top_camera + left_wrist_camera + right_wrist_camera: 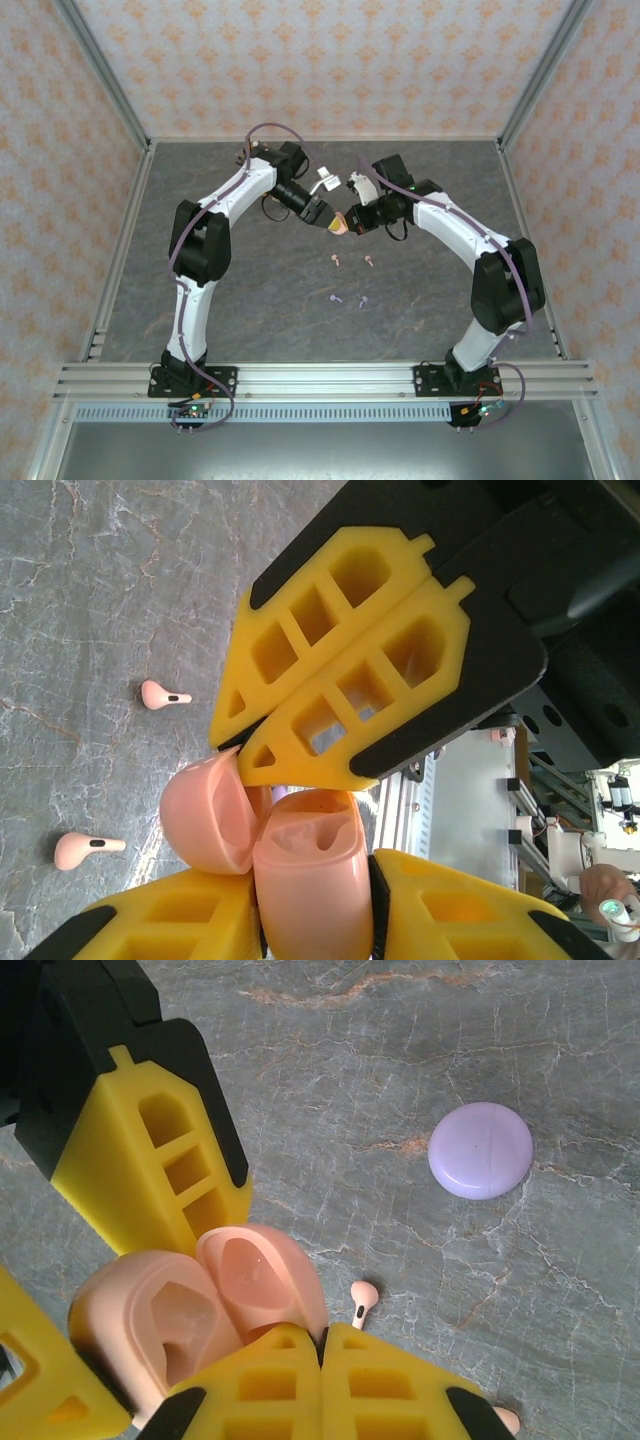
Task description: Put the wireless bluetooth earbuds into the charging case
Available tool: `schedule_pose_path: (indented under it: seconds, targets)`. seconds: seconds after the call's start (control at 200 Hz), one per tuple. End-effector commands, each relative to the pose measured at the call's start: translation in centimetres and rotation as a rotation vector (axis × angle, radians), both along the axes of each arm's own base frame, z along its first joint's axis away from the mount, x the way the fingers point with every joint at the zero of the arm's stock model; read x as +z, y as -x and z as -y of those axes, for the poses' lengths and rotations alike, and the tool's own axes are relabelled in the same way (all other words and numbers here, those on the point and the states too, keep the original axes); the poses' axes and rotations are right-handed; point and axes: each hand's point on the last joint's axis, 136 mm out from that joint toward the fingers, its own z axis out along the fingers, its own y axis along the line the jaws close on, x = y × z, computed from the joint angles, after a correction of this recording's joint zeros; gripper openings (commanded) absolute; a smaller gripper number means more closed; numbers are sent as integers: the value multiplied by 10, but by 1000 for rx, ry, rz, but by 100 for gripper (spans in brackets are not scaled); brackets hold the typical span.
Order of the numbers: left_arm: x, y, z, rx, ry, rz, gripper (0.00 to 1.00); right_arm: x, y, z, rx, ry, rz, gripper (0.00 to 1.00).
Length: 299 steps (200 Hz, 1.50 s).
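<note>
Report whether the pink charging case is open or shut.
Open. The pink charging case has its lid swung back, baring empty moulded wells.

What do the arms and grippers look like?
The left arm and right arm: white links, black joints, a lilac cable looped along each. The fingers are yellow, wedge-shaped with rectangular cut-outs, on black mounts.

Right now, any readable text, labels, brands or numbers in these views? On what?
No legible text anywhere.
pink charging case: open, plain, no print.
lilac case: plain lid, no logo.
pink earbuds: a dark mark, no lettering.
right pincer's yellow fingers: unmarked.
background equipment, at the right edge of the left wrist view: too blurred to read.
</note>
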Motion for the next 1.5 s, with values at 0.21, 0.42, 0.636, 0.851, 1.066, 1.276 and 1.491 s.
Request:
schedule_pose_path:
  seconds: [0.21,0.42,0.636,0.851,1.066,1.276,1.491]
  targets:
    - [-1,3,5,-18,35,-40,30,7,-7,-5,-9,-16,38,0]
    - [-2,2,6,-17,35,-42,33,9,-8,-6,-8,-22,42,0]
    - [-1,2,8,-20,37,-40,34,9,-8,-6,-8,-21,43,0]
    - [-2,2,8,-21,36,-42,26,9,-9,-6,-10,-19,45,0]
    - [-1,2,8,-20,38,-32,9,12,-11,-3,-32,-14,56,0]
    - [7,-3,-4,23,37,20,0,30,-7,14,-117,-9,77,35]
    - [29,-7,-22,129,23,167,0,37,17,55,-287,-10,46,60]
